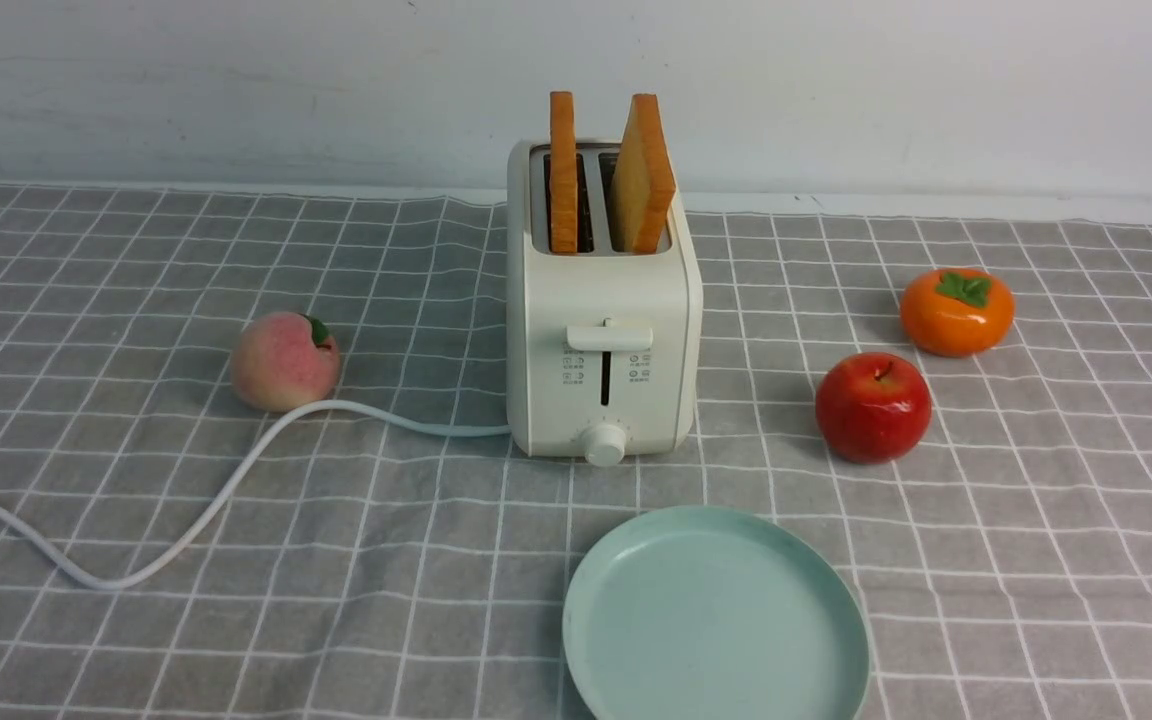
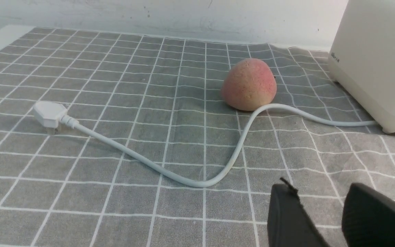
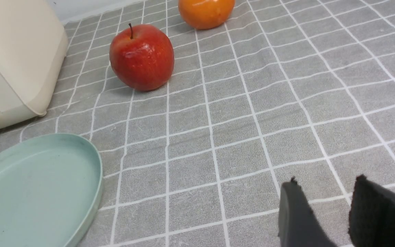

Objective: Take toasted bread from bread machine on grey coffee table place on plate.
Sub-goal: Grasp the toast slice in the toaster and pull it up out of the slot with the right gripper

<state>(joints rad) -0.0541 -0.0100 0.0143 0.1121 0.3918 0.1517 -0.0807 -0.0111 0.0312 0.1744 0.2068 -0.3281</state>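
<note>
- The toaster (image 1: 601, 300) stands at the centre of the front view on the grey gridded worktop (image 1: 1036, 560). Its lever (image 1: 609, 336) and knob (image 1: 605, 444) face the camera.
- Two pieces of toast stand in its slots with their upper halves out. The left slice (image 1: 563, 170) is upright and edge-on. The right slice (image 1: 644, 175) is turned and leans a little, so one pale face shows.
- The plate (image 1: 716, 620) lies at lower centre, near the toaster's front but apart from it. The frame's bottom edge cuts it off.
- A white cord (image 1: 226, 480) leaves the toaster's lower left, curves close past a peach (image 1: 284, 360) at centre left and runs to the left edge. Its plug (image 2: 48, 114) lies loose on the cloth.
- An apple (image 1: 873, 407) sits right of the toaster, with a persimmon (image 1: 957, 311) above and right of it.
- The left fingers (image 2: 290, 216) are black, parted by a narrow gap and hold nothing. They hang over cloth near the cord's bend.
- The right fingers (image 3: 298, 212) are likewise parted by a narrow gap and hold nothing. They are over bare cloth, well apart from the plate.
</note>
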